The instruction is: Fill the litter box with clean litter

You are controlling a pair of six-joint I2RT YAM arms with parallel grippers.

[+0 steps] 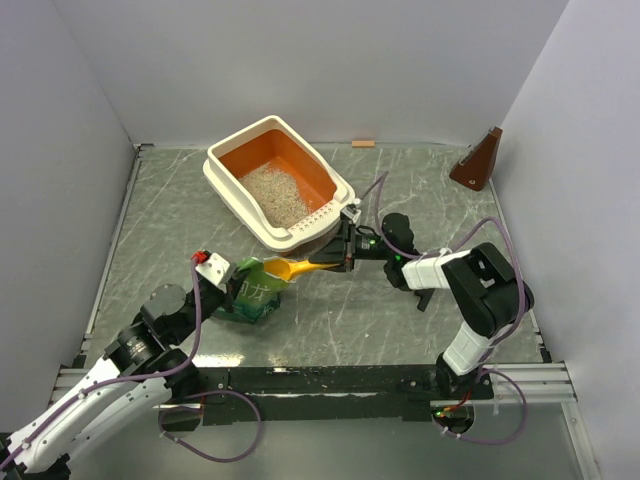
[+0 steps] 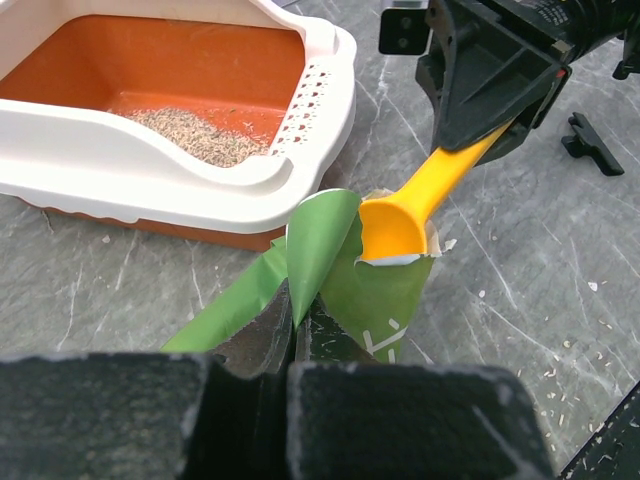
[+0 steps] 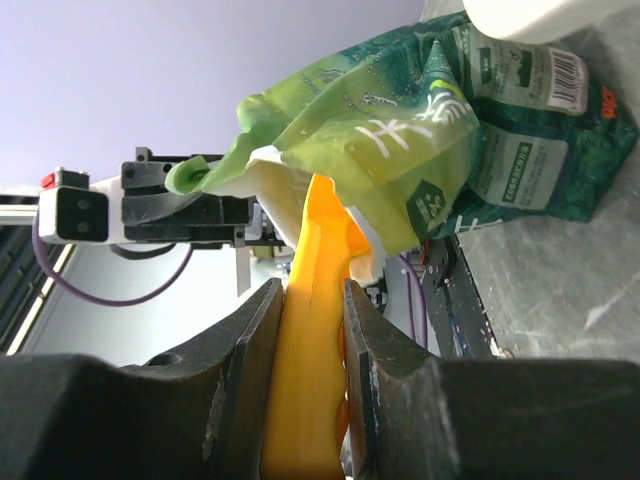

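The litter box [image 1: 222, 187] with cream rim and orange walls stands at the table's middle back; it also shows in the left wrist view [image 2: 150, 170]. A thin heap of clean litter [image 1: 277, 193] lies inside it, seen too in the left wrist view [image 2: 195, 137]. My left gripper [image 1: 228, 281] is shut on the top edge of the green bag [image 1: 255, 295], pinching the bag's flap [image 2: 315, 240]. My right gripper [image 1: 338, 254] is shut on the handle of the yellow scoop [image 3: 318, 330]. The scoop's bowl [image 2: 395, 228] reaches into the bag's mouth [image 3: 300, 180].
A brown wedge-shaped object [image 1: 478, 162] stands at the back right. A small tan block [image 1: 362, 144] lies at the back wall. A black clip-like part [image 2: 592, 143] lies on the table. Litter grains are scattered at the near edge [image 2: 560, 400].
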